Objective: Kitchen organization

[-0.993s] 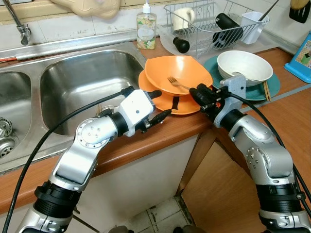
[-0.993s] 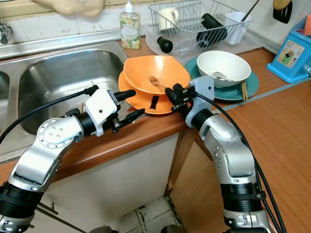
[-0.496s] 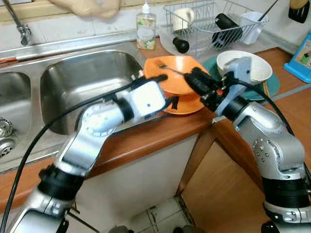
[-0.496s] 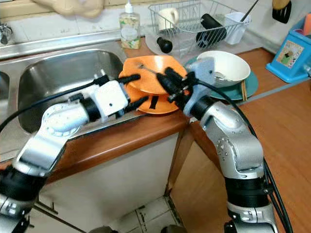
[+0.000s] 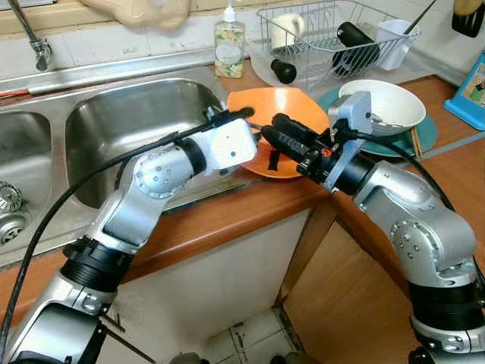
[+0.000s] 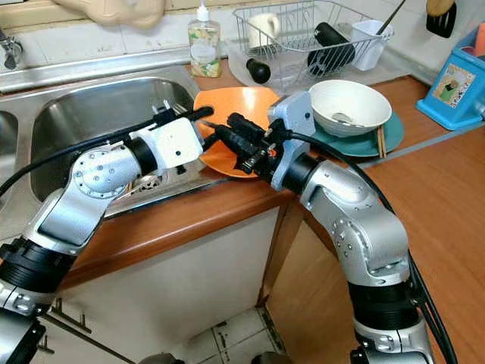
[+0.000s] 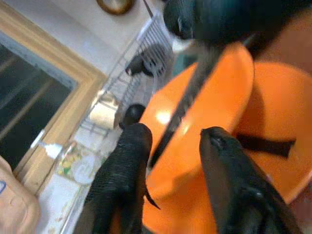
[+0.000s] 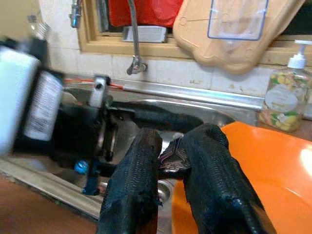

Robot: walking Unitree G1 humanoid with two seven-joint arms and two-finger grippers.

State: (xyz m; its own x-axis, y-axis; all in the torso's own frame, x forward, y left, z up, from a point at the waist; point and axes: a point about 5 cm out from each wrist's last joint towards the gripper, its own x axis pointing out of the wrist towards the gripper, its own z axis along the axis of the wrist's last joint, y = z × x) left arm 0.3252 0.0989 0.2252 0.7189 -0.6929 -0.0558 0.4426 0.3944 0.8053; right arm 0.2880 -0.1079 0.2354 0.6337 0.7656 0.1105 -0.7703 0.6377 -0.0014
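On the worktop beside the sink [image 5: 129,129], my right tool [image 8: 168,161] pinches a fork [image 8: 171,158] above the orange plates [image 5: 292,106], while my left tool [image 7: 170,146], spread, reaches them from nine o'clock.

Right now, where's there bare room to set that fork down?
Apart from some utensils near the drain, the sink basin left of the orange plates looks bare. So does the counter strip along the front edge. Crowded: the dish rack and the white bowl on its teal plate.
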